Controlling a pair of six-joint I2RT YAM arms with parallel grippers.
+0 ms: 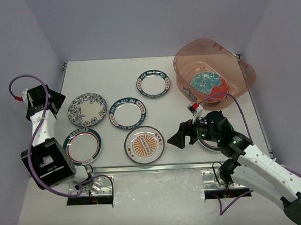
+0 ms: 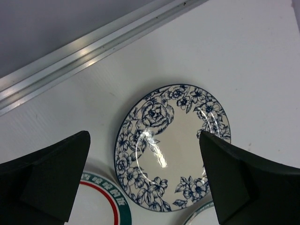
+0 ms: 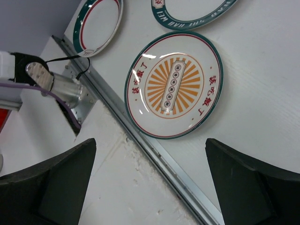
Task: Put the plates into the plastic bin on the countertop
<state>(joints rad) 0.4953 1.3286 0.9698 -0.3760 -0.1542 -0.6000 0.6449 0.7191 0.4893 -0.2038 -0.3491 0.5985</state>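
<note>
Both pincers were released, nothing held. Left pincer (image 2: 144, 137) sat left of the blue floral plate (image 2: 173, 147). Right pincer (image 3: 151, 140) hung just right of the orange-centred plate (image 3: 173, 84), by the near rail (image 3: 154, 157). The red-teal floral plate (image 1: 208, 84) lay inside the plastic bin (image 1: 182, 65), far right on the table (image 1: 113, 74). First teal-lettered plate (image 1: 127, 112), second teal-lettered plate (image 1: 153, 83) and the red-and-green-striped plate (image 1: 82, 145) lay flat on the table, not touching. Another plate (image 1: 208, 146) was mostly hidden under the right arm.

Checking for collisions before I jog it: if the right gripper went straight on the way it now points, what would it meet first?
Probably the orange-centred plate, lying flat on the countertop ahead of the open right gripper. Its height above the plate is unclear.
</note>
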